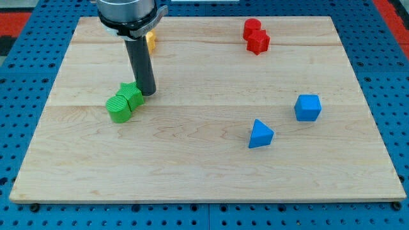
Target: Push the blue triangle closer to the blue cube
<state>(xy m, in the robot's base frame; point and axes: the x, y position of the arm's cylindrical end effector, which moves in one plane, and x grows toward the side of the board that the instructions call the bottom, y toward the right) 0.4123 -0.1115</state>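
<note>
The blue triangle (260,134) lies on the wooden board right of centre, toward the view's bottom. The blue cube (307,107) sits a short way up and to the right of it, with a gap between them. My tip (148,94) is far to the left of both, touching or almost touching the right side of a green block (131,94).
A green cylinder (118,108) sits against the green block at the left. Two red blocks (256,36) sit together near the view's top. A yellow block (151,40) is partly hidden behind the rod. The wooden board (204,179) lies on a blue pegboard.
</note>
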